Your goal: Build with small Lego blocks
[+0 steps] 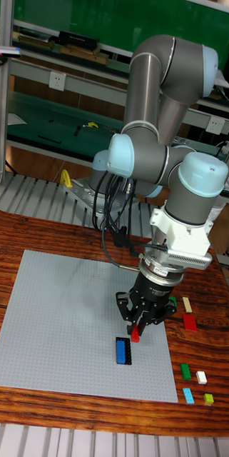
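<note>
Wood-grain table carries a grey baseplate; green-surfaced benches stand behind. On the baseplate, a blue block lies flat. The gripper hangs just above it, fingers closed on a small red block. Loose blocks lie right of the baseplate.

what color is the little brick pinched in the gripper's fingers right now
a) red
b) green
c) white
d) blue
a: the gripper has its fingertips closed on a small red brick, held just beside the blue brick that lies on the gray baseplate.
</note>
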### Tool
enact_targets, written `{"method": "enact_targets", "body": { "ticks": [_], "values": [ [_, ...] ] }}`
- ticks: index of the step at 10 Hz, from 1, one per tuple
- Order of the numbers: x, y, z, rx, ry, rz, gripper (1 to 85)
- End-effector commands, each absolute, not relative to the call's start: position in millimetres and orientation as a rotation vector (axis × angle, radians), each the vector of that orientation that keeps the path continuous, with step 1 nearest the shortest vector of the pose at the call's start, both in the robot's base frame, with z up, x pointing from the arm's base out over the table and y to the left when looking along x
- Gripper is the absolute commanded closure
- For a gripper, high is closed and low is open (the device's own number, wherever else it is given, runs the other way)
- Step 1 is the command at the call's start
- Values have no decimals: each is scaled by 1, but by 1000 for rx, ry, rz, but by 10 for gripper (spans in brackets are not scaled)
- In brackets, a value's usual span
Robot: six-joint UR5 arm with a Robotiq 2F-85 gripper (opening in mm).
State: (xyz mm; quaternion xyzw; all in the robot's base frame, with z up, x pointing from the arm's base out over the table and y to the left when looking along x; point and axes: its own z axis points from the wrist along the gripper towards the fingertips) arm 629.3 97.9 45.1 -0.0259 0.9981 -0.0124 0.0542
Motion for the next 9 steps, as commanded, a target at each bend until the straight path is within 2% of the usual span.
{"method": "enact_targets", "body": {
  "ticks": [1,9],
  "values": [
    [625,101,45,-61,3048,-11,843],
    [642,85,38,-89,3076,17,843]
  ]
}}
